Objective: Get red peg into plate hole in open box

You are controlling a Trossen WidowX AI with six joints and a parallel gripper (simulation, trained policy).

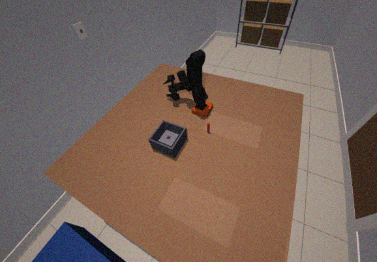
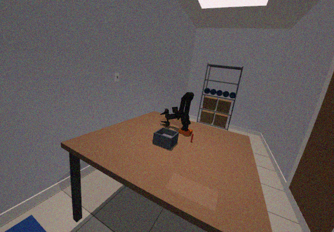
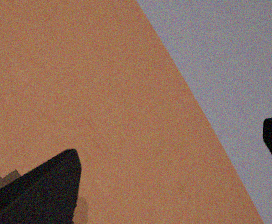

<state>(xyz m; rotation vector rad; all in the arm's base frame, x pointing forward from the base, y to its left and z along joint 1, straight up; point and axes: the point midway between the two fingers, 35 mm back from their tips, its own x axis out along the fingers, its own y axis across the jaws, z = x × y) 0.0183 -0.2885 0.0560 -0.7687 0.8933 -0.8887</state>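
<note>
The red peg stands upright on the table, close to the arm's orange base and apart from the box. The open dark grey box stands on the table to the left of the peg. A pale plate with a dark round hole shows at its bottom in the top view. My gripper is open and empty, raised above the table's left part, behind the box and away from the peg. The wrist view shows neither peg nor box.
The arm's orange base is on the table behind the box and peg. The table has its left edge near the gripper, with a wall beyond. A shelf rack stands in the background.
</note>
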